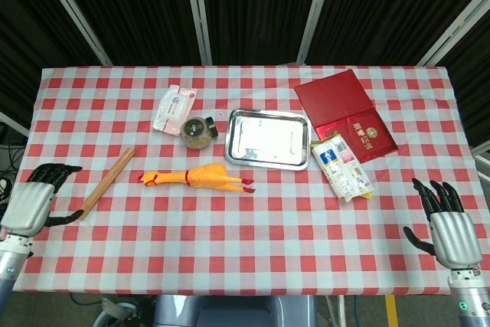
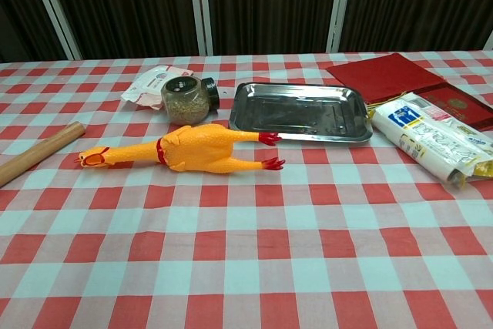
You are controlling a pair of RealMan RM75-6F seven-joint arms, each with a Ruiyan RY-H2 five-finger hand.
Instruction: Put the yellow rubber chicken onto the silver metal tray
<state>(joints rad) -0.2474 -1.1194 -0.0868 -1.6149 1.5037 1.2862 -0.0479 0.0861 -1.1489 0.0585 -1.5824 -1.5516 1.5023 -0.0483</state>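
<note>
The yellow rubber chicken (image 1: 200,178) (image 2: 189,150) lies on its side on the checked cloth, red beak to the left and red feet to the right. Just beyond its feet sits the silver metal tray (image 1: 268,138) (image 2: 300,110), with nothing in it. My left hand (image 1: 34,201) hovers at the table's left edge, fingers spread, holding nothing, well left of the chicken. At the front right edge my right hand (image 1: 444,227) is open too, fingers pointing up. Neither hand appears in the chest view.
A wooden stick (image 1: 104,183) lies between my left hand and the chicken. A jar of grains (image 1: 197,132) and a white packet (image 1: 174,107) sit behind the chicken. A noodle packet (image 1: 342,166) and red booklets (image 1: 346,112) lie right of the tray.
</note>
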